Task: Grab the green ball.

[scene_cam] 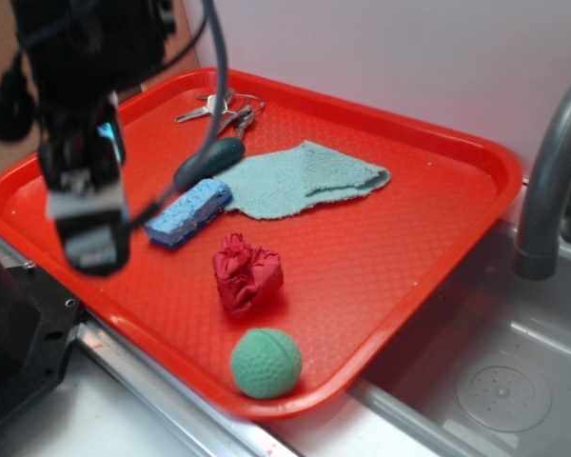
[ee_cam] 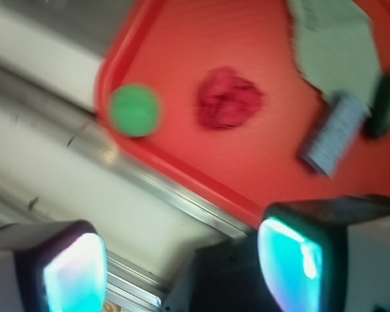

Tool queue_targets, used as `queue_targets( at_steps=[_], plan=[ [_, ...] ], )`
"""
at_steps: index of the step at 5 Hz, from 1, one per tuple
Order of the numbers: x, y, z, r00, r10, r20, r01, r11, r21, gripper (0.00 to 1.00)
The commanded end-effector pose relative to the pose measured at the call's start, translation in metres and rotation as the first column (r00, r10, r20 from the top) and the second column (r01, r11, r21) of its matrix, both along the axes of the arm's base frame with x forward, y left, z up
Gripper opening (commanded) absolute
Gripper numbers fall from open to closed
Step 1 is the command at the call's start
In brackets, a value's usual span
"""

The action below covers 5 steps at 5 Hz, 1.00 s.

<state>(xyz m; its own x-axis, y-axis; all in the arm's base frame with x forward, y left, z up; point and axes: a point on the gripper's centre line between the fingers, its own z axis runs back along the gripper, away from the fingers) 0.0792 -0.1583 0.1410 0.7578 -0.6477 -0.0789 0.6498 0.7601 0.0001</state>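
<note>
Wrist view shows the gripper (ee_cam: 182,260) with jaws spread wide and nothing between them, hanging over the tray's edge. So the small dimpled sea-green ball (ee_cam: 136,110) sits well apart from them, up ahead in the near corner of the red plastic tray (scene_cam: 381,286), just beside a crumpled red cloth wad (scene_cam: 246,272).
</note>
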Motion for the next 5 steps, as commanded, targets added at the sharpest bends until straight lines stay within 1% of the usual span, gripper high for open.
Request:
queue_targets(
  at_steps=[1, 2, 3, 4, 5],
  plan=[
    [-0.007, -0.002, 0.01, 1.0, -0.003, 0.03, 0.004, 1.0, -0.03, 1.0],
    [-0.007, -0.002, 0.01, 1.0, -0.003, 0.03, 0.004, 1.0, -0.03, 1.0],
    [0.025, -0.007, -0.03, 0.98, -0.161, 0.119, 0.16, 0.987, 0.013, 1.0],
    [0.055, -0.027, -0.05, 0.97, -0.219, 0.11, 0.218, 0.976, 0.023, 1.0],
    [0.066, -0.038, -0.071, 0.962, -0.263, 0.065, 0.261, 0.964, 0.047, 1.0]
  ],
)
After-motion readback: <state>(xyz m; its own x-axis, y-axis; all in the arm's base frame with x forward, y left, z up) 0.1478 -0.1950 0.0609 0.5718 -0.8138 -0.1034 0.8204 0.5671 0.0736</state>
